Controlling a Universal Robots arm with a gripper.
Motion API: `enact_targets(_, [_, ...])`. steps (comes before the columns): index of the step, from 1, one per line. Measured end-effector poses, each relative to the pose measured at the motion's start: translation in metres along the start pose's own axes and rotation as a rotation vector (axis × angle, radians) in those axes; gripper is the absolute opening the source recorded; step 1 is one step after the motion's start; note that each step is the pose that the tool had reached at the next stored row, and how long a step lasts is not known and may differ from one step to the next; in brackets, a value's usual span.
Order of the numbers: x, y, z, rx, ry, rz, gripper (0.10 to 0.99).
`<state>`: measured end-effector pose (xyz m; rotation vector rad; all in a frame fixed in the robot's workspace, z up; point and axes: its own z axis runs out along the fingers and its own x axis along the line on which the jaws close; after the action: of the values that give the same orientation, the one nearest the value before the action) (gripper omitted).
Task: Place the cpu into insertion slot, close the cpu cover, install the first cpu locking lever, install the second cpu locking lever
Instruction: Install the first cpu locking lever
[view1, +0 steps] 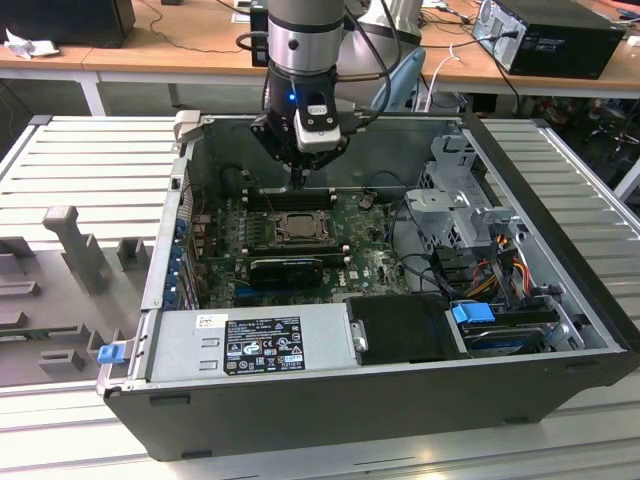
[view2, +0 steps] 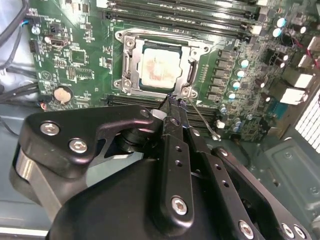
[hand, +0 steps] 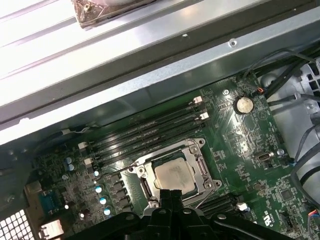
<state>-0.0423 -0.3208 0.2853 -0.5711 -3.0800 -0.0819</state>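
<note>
one gripper (view2: 172, 99) near one cpu (view2: 160, 67)

Nothing can be read with any certainty; the power supply (view1: 320, 335) carries a black label (view1: 264, 346) crowded with small white print and symbols (too fine to make out); a white sticker (view1: 210, 321) sits just beside it, towards the exterior view's left; the green motherboard (view2: 75, 60) bears tiny white markings in the second wrist view, likewise illegible.

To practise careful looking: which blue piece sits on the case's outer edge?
The blue clip on the corner of the case, exterior view's left; the blue tab lies inside.
</note>
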Motion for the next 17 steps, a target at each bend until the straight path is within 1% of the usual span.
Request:
enact_targets(3, [0.0,0.0,0.0,0.001,0.0025,-0.051,0.106])
enact_targets(6, [0.0003,-0.0001,0.0001,0.001,0.0036,-0.073,0.106])
enact_targets(11, [0.0035,-0.0013,0.0,0.001,0.0034,-0.074,0.106])
enact_targets(17, [0.0042,-0.0016,0.0,0.001,0.0036,-0.078,0.106])
